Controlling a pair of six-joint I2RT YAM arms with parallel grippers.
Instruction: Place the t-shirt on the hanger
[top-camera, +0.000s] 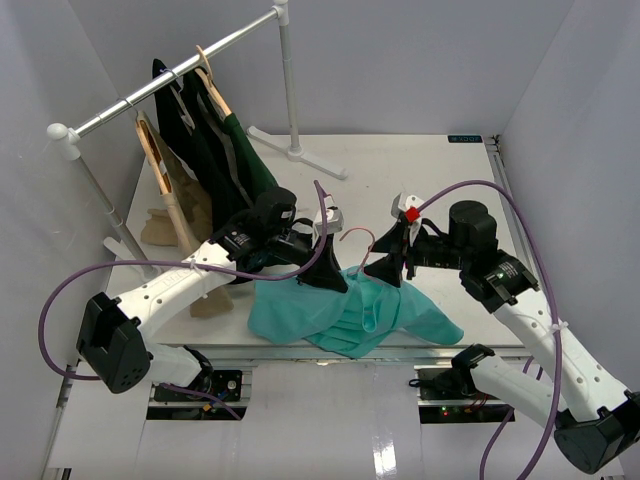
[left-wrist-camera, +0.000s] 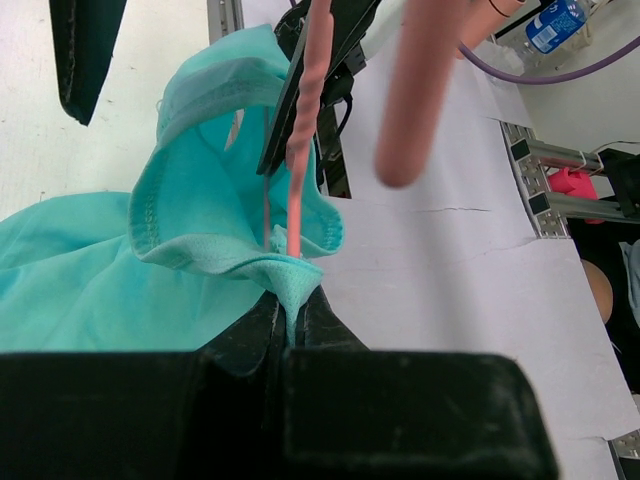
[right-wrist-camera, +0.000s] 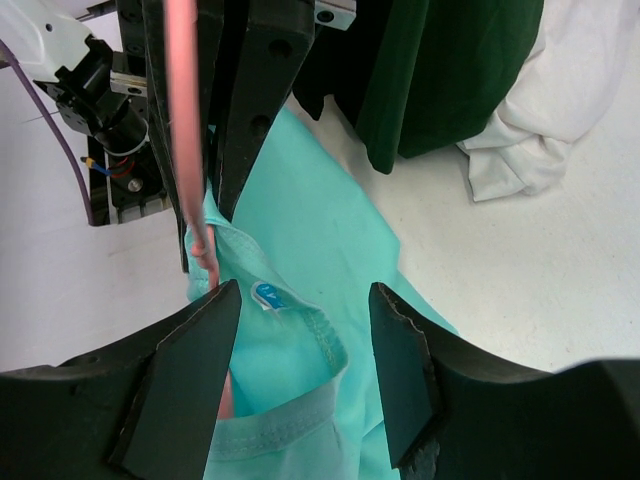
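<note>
The teal t-shirt (top-camera: 345, 312) lies bunched at the table's near edge between my two grippers. My left gripper (top-camera: 330, 275) is shut on a fold of its collar (left-wrist-camera: 290, 285). The thin pink hanger (top-camera: 325, 205) stands up beside it, and its wire (left-wrist-camera: 305, 120) runs down into the neck opening (left-wrist-camera: 215, 200). My right gripper (top-camera: 385, 268) is open. In the right wrist view it (right-wrist-camera: 305, 295) hovers over the collar with its blue label (right-wrist-camera: 268, 296), and the pink wire (right-wrist-camera: 185, 130) passes just by the left finger (right-wrist-camera: 190, 370). I cannot tell what holds the hanger.
A white clothes rack (top-camera: 180, 60) stands at the back left with a dark green garment (top-camera: 240, 150), a tan garment (top-camera: 175, 205) and wooden hangers (top-camera: 212, 85). Its post (top-camera: 292, 100) stands at the back middle. A white cloth (right-wrist-camera: 540, 110) lies beside the dark green garment (right-wrist-camera: 440, 70).
</note>
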